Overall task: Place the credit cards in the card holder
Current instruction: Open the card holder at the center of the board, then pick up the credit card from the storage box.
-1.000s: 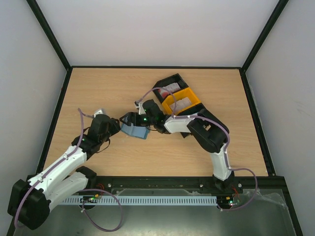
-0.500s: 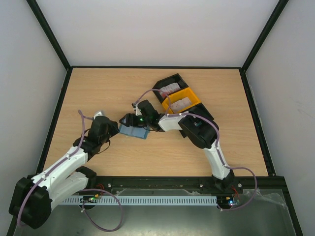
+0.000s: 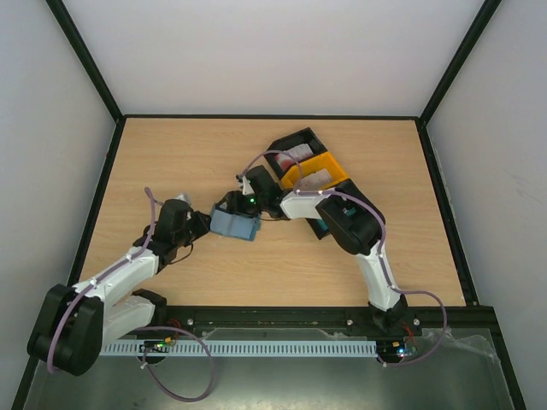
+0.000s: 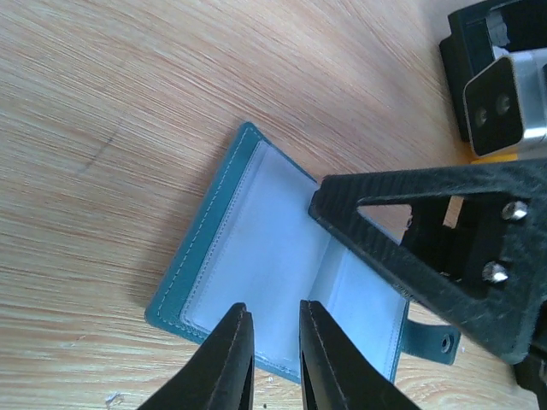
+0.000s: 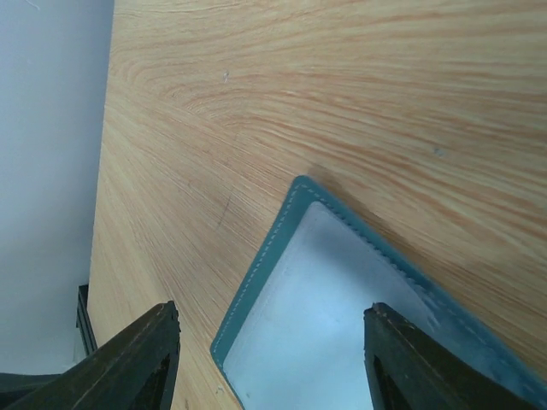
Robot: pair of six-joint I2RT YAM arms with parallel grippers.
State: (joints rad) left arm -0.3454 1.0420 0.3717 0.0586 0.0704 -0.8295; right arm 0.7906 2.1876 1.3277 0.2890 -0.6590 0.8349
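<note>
1. Top external: the card holder [image 3: 236, 225] lies open on the table [image 3: 171, 162], flanked by both arms.
2. Nearly closed and empty, the left gripper [image 4: 273, 309] hovers over its left edge.
3. Part open and empty, the right gripper [image 5: 273, 359] hangs over its other half.
4. Beyond, the credit cards [image 3: 317, 179] sit in bins [image 3: 336, 168], nearer the right arm.

The left arm [image 3: 115, 272] and right arm [image 3: 379, 273] have white moulded links and black joint housings. A lilac cable [image 3: 150, 205] trails each. The left gripper [image 4: 272, 314] has two slim black tapered fingers. The right gripper [image 5: 272, 312] has a black triangular open-frame finger [image 4: 402, 231] with two silver screws [image 4: 513, 211]. A green indicator lamp [image 3: 250, 202] sits at frame centre.
</note>
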